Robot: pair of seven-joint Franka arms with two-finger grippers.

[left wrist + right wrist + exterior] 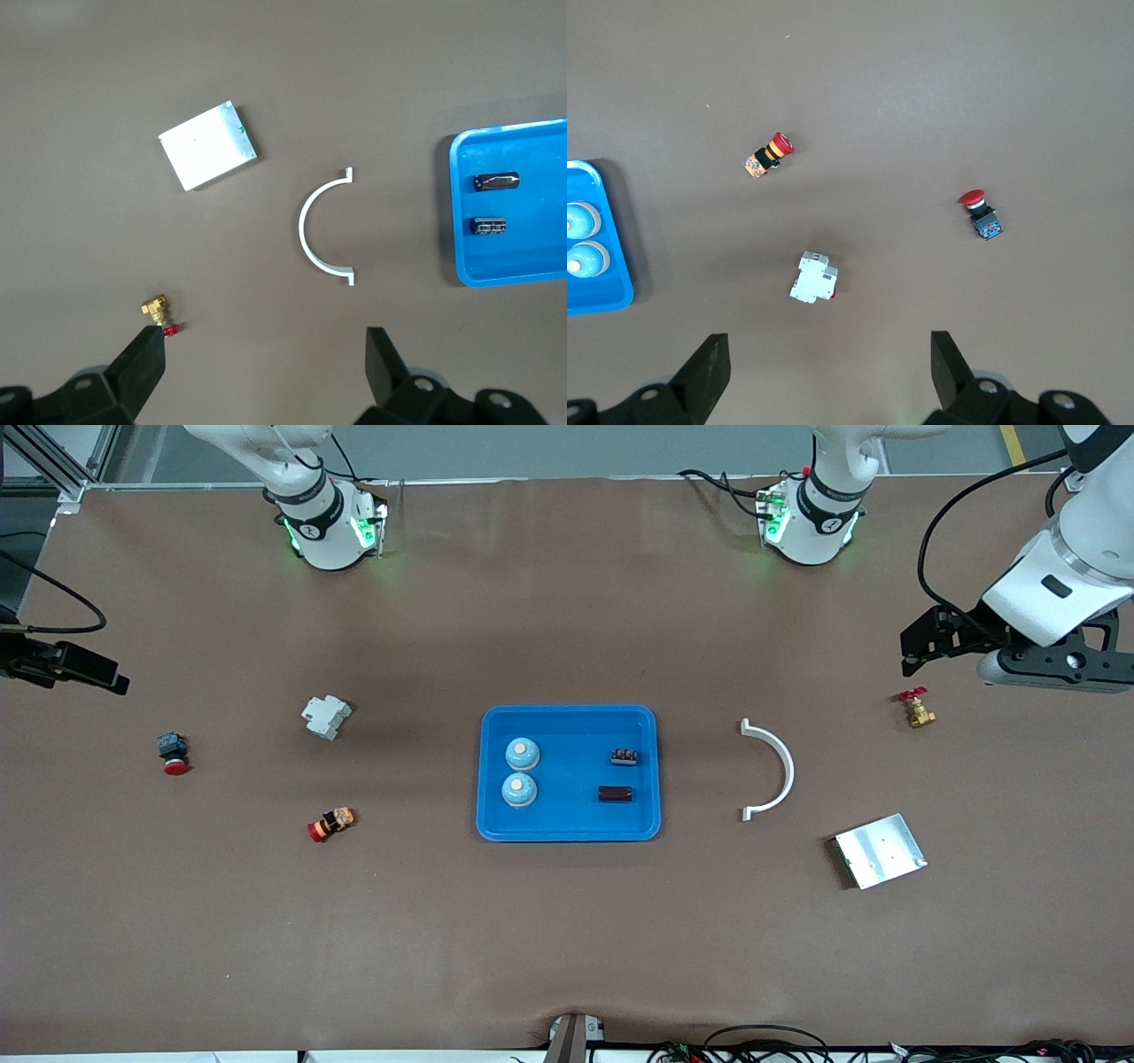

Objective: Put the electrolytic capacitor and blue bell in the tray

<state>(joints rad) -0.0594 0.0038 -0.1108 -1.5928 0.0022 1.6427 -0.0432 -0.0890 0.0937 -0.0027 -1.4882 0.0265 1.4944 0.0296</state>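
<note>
The bright-blue tray (571, 726) lies at the table's middle. In it are two blue bells (523, 754) (519, 789), a dark cylindrical electrolytic capacitor (615, 794) and a small dark ribbed part (625, 756). My left gripper (914, 651) is open and empty, up in the air near a brass valve at the left arm's end of the table; its wrist view (266, 363) shows the tray's rim (454, 257) and the capacitor (496, 182). My right gripper (111, 677) is open and empty at the right arm's end; its wrist view (830, 363) shows the tray (620, 297) and both bells (578, 219).
A white curved piece (780, 771), a silver metal plate (880, 851) and a brass valve with a red handle (917, 708) lie toward the left arm's end. A white breaker (326, 716), a red push-button (173, 753) and a red-and-yellow button (330, 825) lie toward the right arm's end.
</note>
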